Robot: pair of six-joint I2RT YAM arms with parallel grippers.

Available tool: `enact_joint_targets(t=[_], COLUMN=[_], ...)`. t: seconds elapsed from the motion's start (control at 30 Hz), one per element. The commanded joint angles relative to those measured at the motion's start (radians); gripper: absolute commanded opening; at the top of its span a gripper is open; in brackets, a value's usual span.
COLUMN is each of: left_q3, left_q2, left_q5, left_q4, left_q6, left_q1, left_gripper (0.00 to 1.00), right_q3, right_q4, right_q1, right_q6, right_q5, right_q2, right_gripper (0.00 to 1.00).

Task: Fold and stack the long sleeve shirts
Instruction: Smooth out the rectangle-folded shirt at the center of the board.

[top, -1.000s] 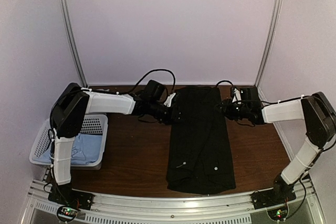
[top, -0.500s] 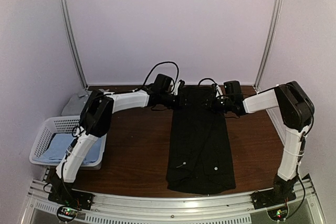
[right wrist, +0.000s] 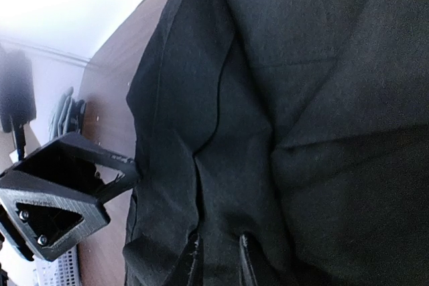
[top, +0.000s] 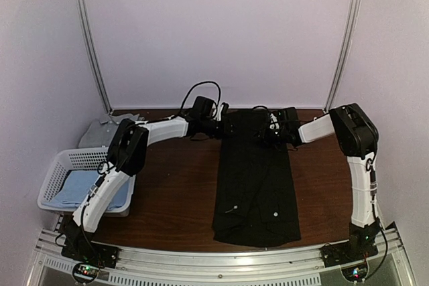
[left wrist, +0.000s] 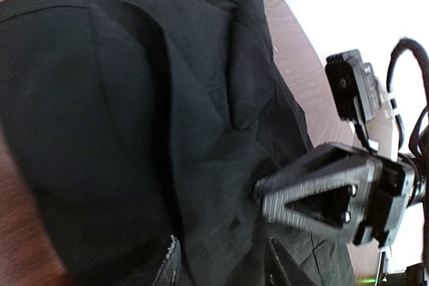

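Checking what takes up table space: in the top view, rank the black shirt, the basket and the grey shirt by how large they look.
1. black shirt
2. basket
3. grey shirt, partly hidden, so its full size is unsure

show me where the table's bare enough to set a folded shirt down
Bare table lies between the basket and the left edge of the black shirt, plus a narrower strip between its right edge and the right arm. Crowded: the far end, where the left gripper and right gripper meet the shirt.
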Motion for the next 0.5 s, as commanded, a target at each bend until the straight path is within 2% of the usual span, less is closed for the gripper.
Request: enact_joint_targets(t=[0.0,0.27,0.47], left_q3=[-0.078,-0.244,-0.287], left_q2=[-0.123,-0.215,-0.224], left_q5=[-0.013,-0.044,-0.112], left_q4=[0.024,-0.022,-0.078], left_q6=[0.009,0.019,0.019], left_q1=[0.022,0.024,0.023], left_gripper=[0.44,0.44,0.44], right_q3=[0.051,0.110,0.083], right_q4=[-0.049,-0.088,-0.155], right_q1=[-0.018,-0.013,-0.012], right_q6=[0.018,-0.014,-0.086], right_q5=[0.087,0.080,0.128], right_q2=[0.034,0.022,-0.088], right_gripper=[0.20,0.22,0.28])
